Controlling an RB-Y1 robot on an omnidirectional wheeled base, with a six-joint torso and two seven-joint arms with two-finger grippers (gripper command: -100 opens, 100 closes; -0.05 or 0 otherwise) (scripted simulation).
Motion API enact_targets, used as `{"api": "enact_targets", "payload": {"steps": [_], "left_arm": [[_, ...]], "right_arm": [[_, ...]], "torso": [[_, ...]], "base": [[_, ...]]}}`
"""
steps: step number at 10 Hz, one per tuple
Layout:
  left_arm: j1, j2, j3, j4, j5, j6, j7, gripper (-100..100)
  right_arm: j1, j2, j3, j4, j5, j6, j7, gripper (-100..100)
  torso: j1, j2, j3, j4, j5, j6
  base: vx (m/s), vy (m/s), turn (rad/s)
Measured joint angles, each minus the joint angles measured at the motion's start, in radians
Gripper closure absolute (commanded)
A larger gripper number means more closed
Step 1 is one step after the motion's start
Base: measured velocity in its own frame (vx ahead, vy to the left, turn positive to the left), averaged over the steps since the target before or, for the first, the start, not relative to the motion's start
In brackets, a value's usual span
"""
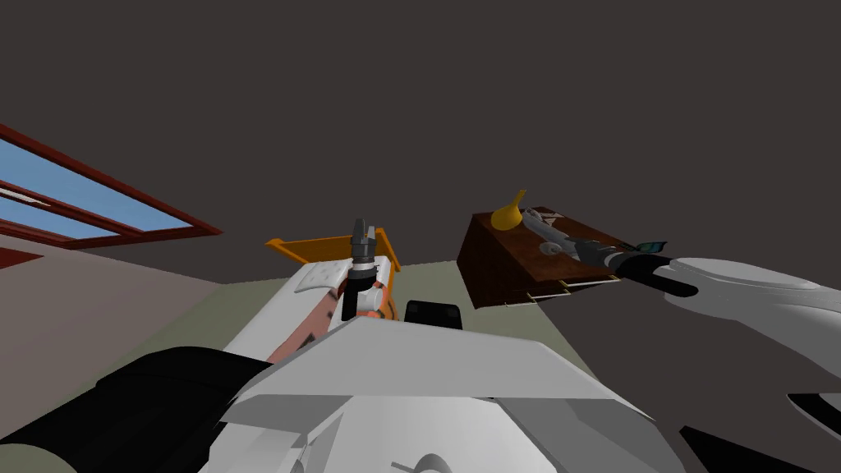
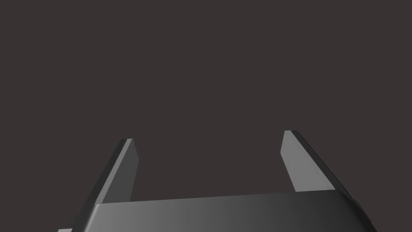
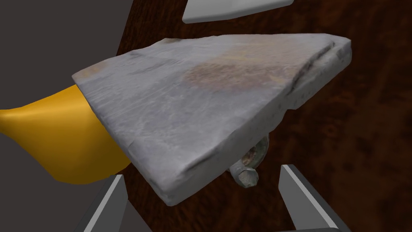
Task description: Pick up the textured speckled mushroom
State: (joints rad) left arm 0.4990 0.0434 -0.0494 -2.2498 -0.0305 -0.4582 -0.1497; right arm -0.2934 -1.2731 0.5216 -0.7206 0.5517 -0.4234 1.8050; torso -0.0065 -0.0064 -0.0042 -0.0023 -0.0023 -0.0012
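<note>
A cabinet (image 1: 501, 275) stood to the right of a bed (image 1: 316, 244), with a window (image 1: 74, 197) far off to the left, and on the cabinet's top a slab (image 3: 193, 108) lay just right of a gourd-shaped vessel (image 3: 60, 141), with the mushroom (image 3: 249, 167) just beside the slab's near end.

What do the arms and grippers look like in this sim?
The left gripper and right gripper match: two thin, flat, grey blade fingers with slanted tips on a dark grey box body. The right forearm is a smooth white shell ending in a black wrist joint. The left wrist has black and white segments.
</note>
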Motion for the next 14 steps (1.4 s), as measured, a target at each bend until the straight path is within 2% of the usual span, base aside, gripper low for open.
{"api": "enact_targets", "payload": {"steps": [4, 5, 6, 8, 11, 13, 14], "left_arm": [[0.0, 0.0, 0.0, 0.0, 0.0, 0.0, 0.0, 0], [0.0, 0.0, 0.0, 0.0, 0.0, 0.0, 0.0, 0], [0.0, 0.0, 0.0, 0.0, 0.0, 0.0, 0.0, 0], [0.0, 0.0, 0.0, 0.0, 0.0, 0.0, 0.0, 0], [0.0, 0.0, 0.0, 0.0, 0.0, 0.0, 0.0, 0], [0.0, 0.0, 0.0, 0.0, 0.0, 0.0, 0.0, 0], [0.0, 0.0, 0.0, 0.0, 0.0, 0.0, 0.0, 0]], "right_arm": [[-0.001, 0.001, 0.0, -0.002, -0.001, -0.001, -0.001, 100], [-0.001, 0.001, 0.0, -0.002, -0.001, -0.001, -0.001, 0], [-0.001, 0.001, 0.0, -0.002, -0.001, -0.002, -0.001, 100], [-0.02, 0.01, 0.01, -0.01, 0.011, -0.018, 0.009, 100], [-0.002, -0.006, 0.016, -0.091, 0.016, -0.013, 0.007, 100], [-0.002, -0.017, 0.033, -0.16, 0.028, -0.01, 0.003, 100], [-0.017, -0.004, 0.039, -0.154, 0.036, -0.02, 0.01, 100]], "torso": [[-0.002, -0.003, -0.002, -0.001, 0.0, 0.001], [-0.002, -0.003, -0.002, -0.001, 0.0, 0.001], [-0.002, -0.004, -0.002, -0.001, 0.0, 0.001], [-0.004, -0.008, -0.005, -0.002, 0.0, 0.005], [-0.005, -0.008, -0.005, -0.002, 0.0, 0.005], [-0.004, -0.01, -0.006, -0.002, 0.001, 0.005], [-0.002, -0.01, -0.006, -0.003, 0.0, 0.003]], "base": [[0.0, 0.0, 0.0], [0.0, 0.0, 0.0], [0.067, -0.004, -0.279], [0.122, 0.012, -0.257], [0.101, 0.014, -0.289], [0.125, 0.049, -0.279], [0.042, 0.034, -0.035]]}}
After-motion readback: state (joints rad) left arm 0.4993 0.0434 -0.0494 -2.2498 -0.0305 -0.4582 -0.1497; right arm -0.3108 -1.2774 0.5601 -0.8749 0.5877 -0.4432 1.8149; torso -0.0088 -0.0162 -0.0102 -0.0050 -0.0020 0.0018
